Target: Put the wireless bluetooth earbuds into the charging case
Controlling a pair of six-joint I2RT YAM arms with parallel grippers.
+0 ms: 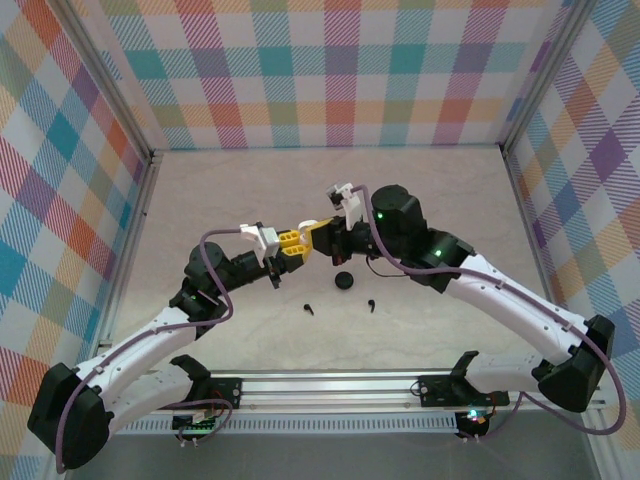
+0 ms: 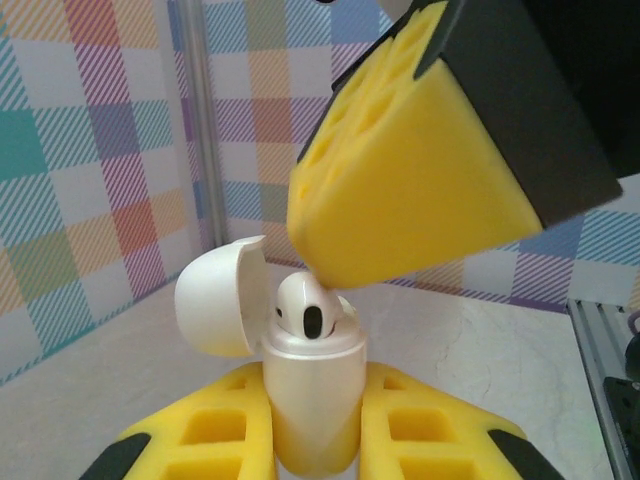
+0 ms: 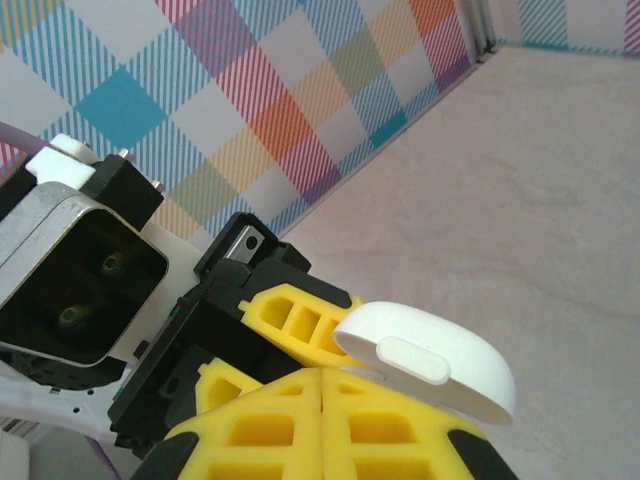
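beige marbled tabletop [image 1: 450, 190] inside pastel plaid walls [image 1: 340, 70] bears two black earbuds [image 1: 308, 307] [image 1: 371, 302].

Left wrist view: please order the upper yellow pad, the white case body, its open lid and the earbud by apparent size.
1. yellow pad, perhaps enlarged by nearness to the camera
2. case body
3. lid
4. earbud, clearly smallest

Plaid walls [image 1: 340, 70] all round; beige marbled tabletop [image 1: 450, 190].
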